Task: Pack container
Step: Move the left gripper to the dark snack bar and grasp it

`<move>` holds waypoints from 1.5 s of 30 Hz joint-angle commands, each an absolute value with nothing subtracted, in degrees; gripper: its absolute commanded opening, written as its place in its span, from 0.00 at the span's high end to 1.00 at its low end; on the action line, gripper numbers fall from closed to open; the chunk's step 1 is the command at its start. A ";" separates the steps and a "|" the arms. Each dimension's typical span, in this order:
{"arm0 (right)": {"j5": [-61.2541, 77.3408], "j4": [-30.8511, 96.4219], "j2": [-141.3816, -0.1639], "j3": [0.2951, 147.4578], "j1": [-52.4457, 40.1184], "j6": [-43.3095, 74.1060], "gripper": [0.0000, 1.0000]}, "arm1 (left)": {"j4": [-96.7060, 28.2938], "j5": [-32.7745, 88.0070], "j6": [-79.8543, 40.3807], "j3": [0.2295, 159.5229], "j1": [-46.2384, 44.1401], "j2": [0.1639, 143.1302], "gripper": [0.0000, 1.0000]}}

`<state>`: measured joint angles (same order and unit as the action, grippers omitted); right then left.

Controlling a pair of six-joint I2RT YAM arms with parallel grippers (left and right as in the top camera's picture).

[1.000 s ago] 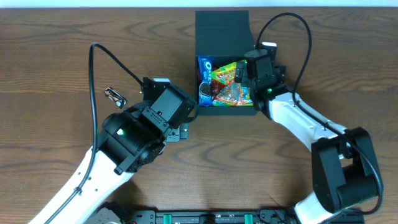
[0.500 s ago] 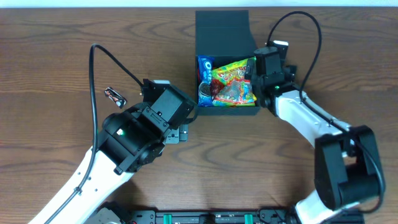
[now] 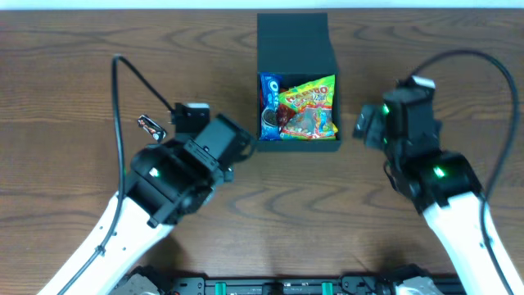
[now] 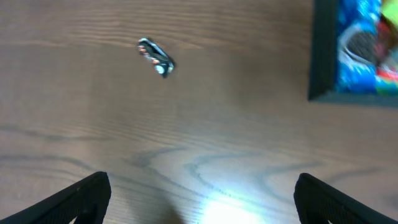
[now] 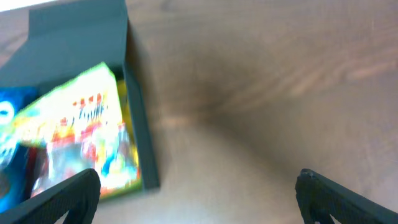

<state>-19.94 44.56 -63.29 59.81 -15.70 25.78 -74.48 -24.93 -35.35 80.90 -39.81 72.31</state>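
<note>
Container (image 3: 299, 147) sits centre-back on worktop (image 3: 65, 74). Flap lid (image 3: 292, 39) stands open. Yellow-green gummy bag (image 3: 309, 102) and blue biscuit packet (image 3: 268, 105) lie inside.

Left claw (image 4: 200, 198) spread wide, empty, over bare wood. Right claw (image 5: 199, 198) likewise wide, empty, just right of box wall.

Likely next pick: small dark wrapper (image 4: 155, 56), well left of box. Centre your left claw over it, span short axis, touch wood before pinching.

Glossy film, likely slippery. Box matte card, square-edged, probably stiff.

container (image 3: 297, 147) open above, lid (image 3: 293, 39) flat behind
</note>
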 commanded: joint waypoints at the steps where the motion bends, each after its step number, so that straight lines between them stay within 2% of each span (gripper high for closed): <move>1: -15.68 49.63 -58.35 59.77 -15.53 29.32 0.01 | -73.56 -25.36 -38.13 80.82 -32.97 71.61 0.05; 6: -10.90 59.83 -53.15 59.75 -17.56 25.96 0.01 | -64.90 -8.49 -27.57 80.77 -11.27 75.75 0.05; 9: -10.90 63.09 -53.54 59.05 -19.22 23.97 0.01 | -60.77 -1.23 -27.00 80.77 -4.47 81.32 0.05; 12: -10.87 63.88 -53.58 57.78 -20.75 23.70 0.01 | -57.98 3.09 -27.83 80.77 -2.42 87.61 0.05; 20: -10.85 63.07 -53.63 55.00 -21.85 23.70 0.01 | -51.13 4.43 -35.29 80.77 -1.26 103.90 0.04; 29: -10.90 62.85 -53.63 54.96 -21.85 23.68 0.01 | -50.04 2.37 -36.01 80.77 5.78 112.14 0.04; 34: -10.92 62.08 -53.63 54.96 -21.82 23.51 0.01 | -46.11 2.61 -36.03 80.77 6.07 115.81 0.05; 41: -11.79 62.08 -53.65 54.96 -21.82 23.49 0.01 | -44.25 1.02 -37.54 80.77 6.04 117.12 0.00; 42: -11.79 62.04 -53.65 54.96 -21.82 23.46 0.01 | -43.97 1.04 -37.74 80.77 6.04 117.12 0.11; 45: -11.79 61.95 -53.65 54.96 -21.82 23.46 0.01 | -43.55 1.04 -37.78 80.77 6.04 117.12 0.26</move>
